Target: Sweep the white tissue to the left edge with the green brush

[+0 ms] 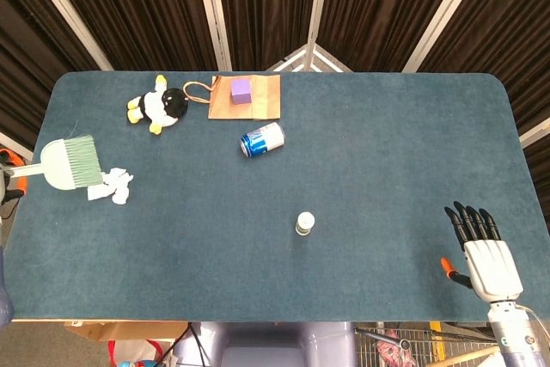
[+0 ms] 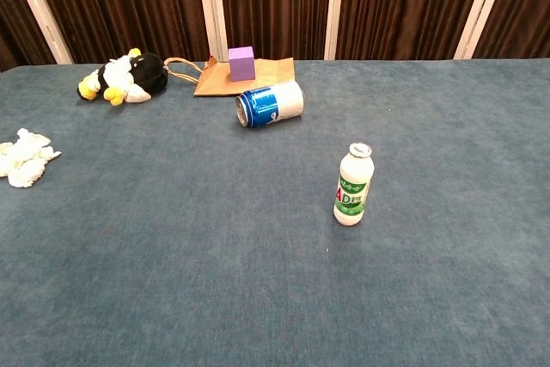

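Observation:
The green brush (image 1: 70,163) lies at the table's left edge in the head view, bristles pointing right and its pale handle running left off the table. Only a sliver of my left hand (image 1: 3,182) shows at the frame's border, where it holds the handle. The crumpled white tissue (image 1: 113,186) lies on the blue table just right of and below the bristles, a short way in from the left edge; in the chest view the tissue (image 2: 24,158) is at the far left. My right hand (image 1: 481,251) hangs open at the table's near right corner, holding nothing.
A penguin plush (image 1: 159,107) lies at the back left. Beside it is a brown paper bag (image 1: 258,100) with a purple block (image 1: 241,89) on it. A blue can (image 1: 262,139) lies on its side, and a small white bottle (image 1: 304,223) stands mid-table.

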You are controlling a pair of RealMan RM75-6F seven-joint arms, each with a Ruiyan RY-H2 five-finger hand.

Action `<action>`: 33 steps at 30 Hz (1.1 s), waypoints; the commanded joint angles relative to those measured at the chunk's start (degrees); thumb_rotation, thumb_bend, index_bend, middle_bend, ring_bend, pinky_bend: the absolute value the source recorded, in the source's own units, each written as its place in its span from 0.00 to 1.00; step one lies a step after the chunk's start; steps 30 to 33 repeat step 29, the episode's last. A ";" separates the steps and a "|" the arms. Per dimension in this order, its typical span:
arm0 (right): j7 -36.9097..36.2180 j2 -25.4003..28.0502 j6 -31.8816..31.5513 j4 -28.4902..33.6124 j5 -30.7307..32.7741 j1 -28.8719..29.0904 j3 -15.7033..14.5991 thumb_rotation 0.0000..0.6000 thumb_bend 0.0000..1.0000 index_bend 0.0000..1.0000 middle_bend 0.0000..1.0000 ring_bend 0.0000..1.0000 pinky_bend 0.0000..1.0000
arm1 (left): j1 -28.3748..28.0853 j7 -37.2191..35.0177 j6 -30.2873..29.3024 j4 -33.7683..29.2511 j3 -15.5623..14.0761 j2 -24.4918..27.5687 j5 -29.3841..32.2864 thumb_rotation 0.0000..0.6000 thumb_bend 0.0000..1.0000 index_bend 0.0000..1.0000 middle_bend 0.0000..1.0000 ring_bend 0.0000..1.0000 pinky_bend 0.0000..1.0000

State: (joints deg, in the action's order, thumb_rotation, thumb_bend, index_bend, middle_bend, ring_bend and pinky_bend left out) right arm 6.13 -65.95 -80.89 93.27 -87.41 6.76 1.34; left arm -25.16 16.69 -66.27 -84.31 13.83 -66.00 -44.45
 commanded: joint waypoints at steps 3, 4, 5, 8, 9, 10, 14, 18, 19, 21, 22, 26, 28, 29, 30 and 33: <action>-0.14 0.03 0.12 -0.12 -0.05 0.08 -0.01 1.00 0.32 0.00 0.00 0.00 0.01 | 1.02 -2.03 -1.71 -9.35 -1.27 1.13 -7.79 1.00 0.75 0.66 1.00 1.00 1.00; -0.19 0.05 0.15 -0.10 -0.02 0.08 -0.01 1.00 0.32 0.00 0.00 0.00 0.01 | 1.05 -1.73 -1.62 -11.14 -2.11 0.80 -9.18 1.00 0.75 0.65 1.00 1.00 1.00; -0.23 0.07 0.20 -0.09 0.00 0.09 -0.02 1.00 0.32 0.00 0.00 0.00 0.01 | 1.12 -1.31 -1.58 -12.78 -2.91 0.49 -10.26 1.00 0.74 0.64 1.00 1.00 1.00; -0.26 0.09 0.21 -0.09 -0.13 0.05 -0.16 1.00 0.32 0.00 0.00 0.00 0.01 | 1.39 0.73 -1.16 -17.93 -5.74 -1.16 -12.49 1.00 0.68 0.60 1.00 1.00 1.00; -0.26 0.08 0.13 -0.08 -0.19 0.00 -0.19 1.00 0.32 0.00 0.00 0.00 0.01 | 1.39 1.49 -0.91 -18.97 -6.59 -1.75 -13.00 1.00 0.62 0.57 1.00 1.00 1.00; -0.30 0.12 0.03 -0.05 -0.22 -0.03 -0.16 1.00 0.32 0.00 0.00 0.00 0.01 | 1.42 2.76 -0.75 -20.06 -7.76 -2.59 -13.67 1.00 0.57 0.55 1.00 1.00 1.00; -0.44 0.28 -0.15 0.07 -0.16 -0.18 -0.18 1.00 0.32 0.00 0.00 0.00 0.01 | 1.98 6.77 -1.20 -21.89 -11.21 -4.04 -15.86 1.00 0.15 0.38 0.98 1.00 1.00; -0.82 0.44 -0.12 0.07 0.15 -0.20 -0.01 1.00 0.32 0.00 0.00 0.00 0.01 | 3.82 7.64 -3.77 -22.85 -12.96 -2.08 -17.65 1.00 0.00 0.25 0.83 0.89 0.93; -0.95 0.53 -0.07 0.09 0.20 -0.20 -0.01 1.00 0.32 0.00 0.00 0.00 0.01 | 4.64 6.67 -4.79 -22.79 -13.25 -0.98 -18.64 1.00 0.00 0.23 0.77 0.83 0.89; -0.95 0.59 0.03 0.10 0.17 -0.13 0.00 1.00 0.32 0.00 0.00 0.00 0.01 | 6.21 3.57 -6.31 -22.47 -13.68 0.84 -20.54 1.00 0.00 0.11 0.54 0.62 0.70; -0.85 0.56 0.09 0.09 0.13 -0.13 -0.06 1.00 0.32 0.00 0.00 0.00 0.01 | 7.48 0.69 -7.60 -22.16 -13.85 1.99 -21.85 1.00 0.00 0.07 0.44 0.54 0.63; -0.24 0.46 0.57 0.04 0.06 0.01 -0.29 1.00 0.32 0.00 0.00 0.00 0.01 | 11.87 -10.41 -11.77 -19.64 -15.36 4.81 -28.12 1.00 0.00 0.00 0.05 0.15 0.32; -0.04 0.46 0.70 0.11 0.06 0.05 -0.34 1.00 0.32 0.00 0.00 0.00 0.01 | 13.62 -14.26 -14.54 -17.24 -15.99 5.22 -31.64 1.00 0.00 0.00 0.00 0.07 0.22; 0.07 0.46 0.68 0.10 -0.06 0.08 -0.35 1.00 0.32 0.00 0.00 0.00 0.01 | 14.43 -15.54 -16.17 -15.67 -16.28 5.27 -33.44 1.00 0.00 0.00 0.00 0.03 0.17; 0.07 0.46 0.68 0.10 -0.06 0.08 -0.35 1.00 0.32 0.00 0.00 0.00 0.01 | 14.43 -15.54 -16.17 -15.67 -16.28 5.27 -33.44 1.00 0.00 0.00 0.00 0.03 0.17; 0.07 0.46 0.68 0.10 -0.06 0.08 -0.35 1.00 0.32 0.00 0.00 0.00 0.01 | 14.43 -15.54 -16.17 -15.67 -16.28 5.27 -33.44 1.00 0.00 0.00 0.00 0.03 0.17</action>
